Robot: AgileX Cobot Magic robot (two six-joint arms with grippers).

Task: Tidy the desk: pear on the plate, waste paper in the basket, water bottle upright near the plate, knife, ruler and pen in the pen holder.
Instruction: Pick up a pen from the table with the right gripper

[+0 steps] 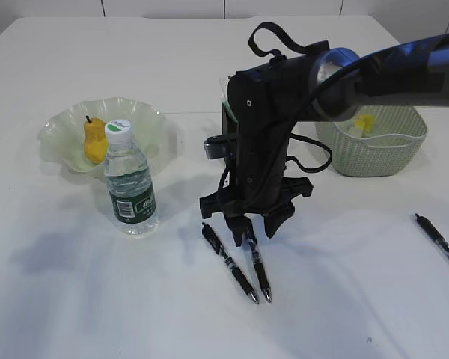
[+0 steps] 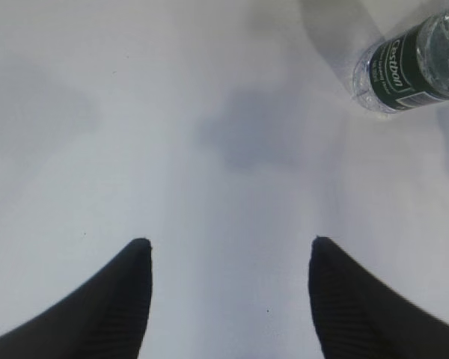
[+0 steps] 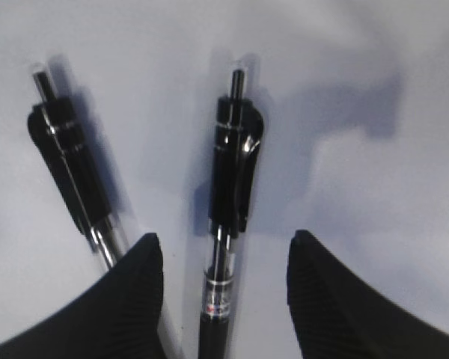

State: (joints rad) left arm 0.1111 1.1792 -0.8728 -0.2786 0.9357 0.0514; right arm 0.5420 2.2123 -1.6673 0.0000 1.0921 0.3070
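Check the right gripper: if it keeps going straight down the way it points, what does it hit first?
Likely the right-hand pen of the pair, which lies between the open fingers of the right gripper. The other pen sits just outside its left finger. Remaining height is unclear.

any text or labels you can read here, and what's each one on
"Cestbon": white letters on the dark green label of the water bottle, read in the left wrist view.
Small print under that brand name: too small to read.
Bottle label in the exterior view: blurred, not readable.
Printed band on the barrel of the pen between the right end effector's fingers: blurred, not readable.
No other text shows.
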